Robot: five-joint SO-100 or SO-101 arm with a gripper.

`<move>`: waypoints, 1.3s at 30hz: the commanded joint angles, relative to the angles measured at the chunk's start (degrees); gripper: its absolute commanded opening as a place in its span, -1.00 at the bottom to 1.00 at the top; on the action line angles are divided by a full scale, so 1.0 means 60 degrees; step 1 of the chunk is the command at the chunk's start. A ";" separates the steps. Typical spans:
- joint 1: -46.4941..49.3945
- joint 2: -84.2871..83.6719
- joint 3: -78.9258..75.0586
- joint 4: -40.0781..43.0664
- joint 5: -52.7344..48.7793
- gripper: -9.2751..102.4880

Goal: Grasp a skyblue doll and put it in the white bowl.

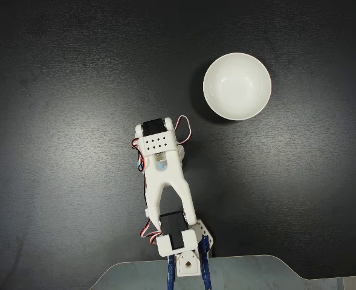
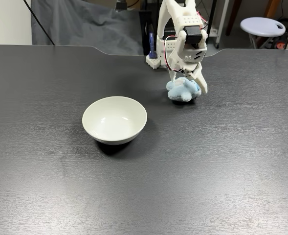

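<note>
The end effector (image 2: pixel 188 87) pointed straight down at the desk, its white fingers (image 2: pixel 201 83) set around the skyblue doll (image 2: pixel 183 91); the plush sat between them, but whether they were squeezing it or merely flanking it could not be told. Seen from above in a fixed view, the white arm (image 1: pixel 167 181) covered the end effector, and a small sliver of pale blue peeked out through a gap in its middle.

The desk (image 2: pixel 60 171) was a broad, dark, matte slab that carried everything. On it, the arm (image 2: pixel 183 34) stood at the far edge in a fixed view, white printed shells with black servos and red-and-white wiring, folded over so the wrist hung above the doll.

The white bowl (image 2: pixel 114 120) sat upright near the middle of the desk, glossy and with nothing inside. In the fixed view from the front it lay to the left of the doll and nearer the camera, well apart from it; from above, the bowl (image 1: pixel 236 86) lay up and to the right of the arm.

The doll rested on the desk just in front of the arm's base, fuzzy and pale blue.
</note>
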 commanded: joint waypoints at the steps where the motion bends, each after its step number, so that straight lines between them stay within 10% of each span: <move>1: 0.0073 0.0293 -0.0059 0.0044 -0.0117 0.17; 39: 0.0088 0.0747 0.1479 -0.1494 0.0073 0.17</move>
